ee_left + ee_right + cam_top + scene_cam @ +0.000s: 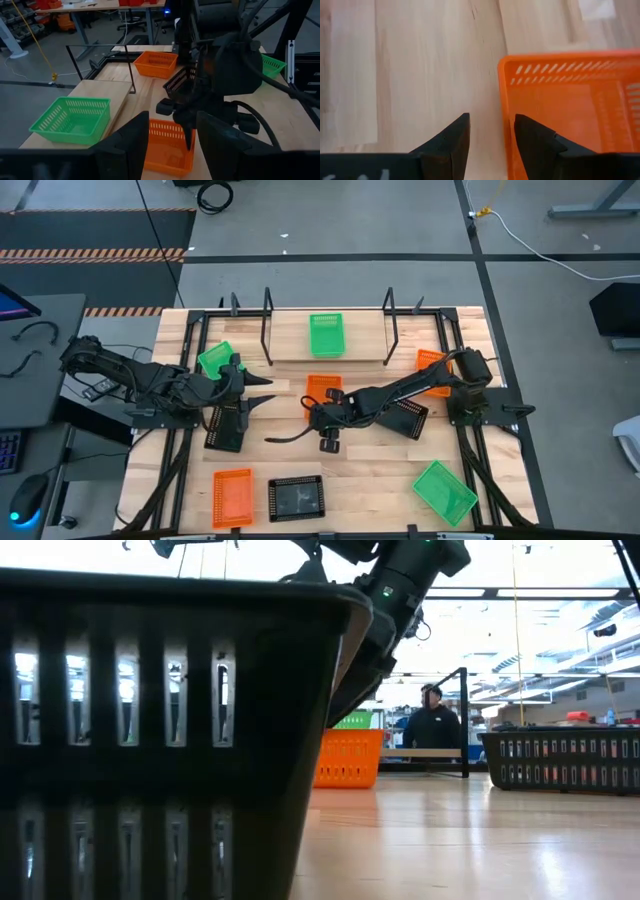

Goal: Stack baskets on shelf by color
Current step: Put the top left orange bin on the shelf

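One green basket (326, 335) stands on the shelf (290, 345) at the table's far edge. The other baskets lie on the table. My right gripper (320, 417) reaches in from the right and hangs open, pointing down, over the central orange basket (322, 390). In the right wrist view its fingers (491, 122) stand either side of that orange basket's wall (504, 100), near a corner. My left gripper (265, 392) is open and level, left of that orange basket (167, 150). It points right, toward my right gripper (189, 132). My right gripper comes from above with one finger (535, 145) over the inside of the orange basket and the other outside its wall (505, 125). Whether a finger touches the wall I cannot tell. The basket rests flat on the table.
Left side: a green basket (215, 360) and a black basket (226, 425) under my left arm. Right side: an orange basket (432, 365) and a black basket (408, 418). The near edge has an orange (232, 497), a black (296, 498) and a green basket (445, 492). A person (430, 725) stands behind the table.
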Controlling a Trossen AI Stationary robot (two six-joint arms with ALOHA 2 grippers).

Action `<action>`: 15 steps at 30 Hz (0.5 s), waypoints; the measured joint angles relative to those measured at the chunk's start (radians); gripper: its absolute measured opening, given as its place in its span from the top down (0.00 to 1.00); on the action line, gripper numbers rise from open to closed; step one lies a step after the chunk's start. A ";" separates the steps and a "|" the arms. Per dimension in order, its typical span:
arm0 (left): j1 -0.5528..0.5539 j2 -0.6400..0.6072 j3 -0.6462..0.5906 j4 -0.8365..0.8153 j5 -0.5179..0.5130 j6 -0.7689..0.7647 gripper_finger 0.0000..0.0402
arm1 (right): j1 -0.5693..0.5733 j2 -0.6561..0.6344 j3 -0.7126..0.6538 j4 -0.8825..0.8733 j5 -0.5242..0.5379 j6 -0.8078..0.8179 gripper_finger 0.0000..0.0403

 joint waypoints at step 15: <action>0.000 0.000 0.000 0.000 0.000 0.000 0.57 | 0.002 0.021 -0.007 0.008 0.016 -0.074 0.79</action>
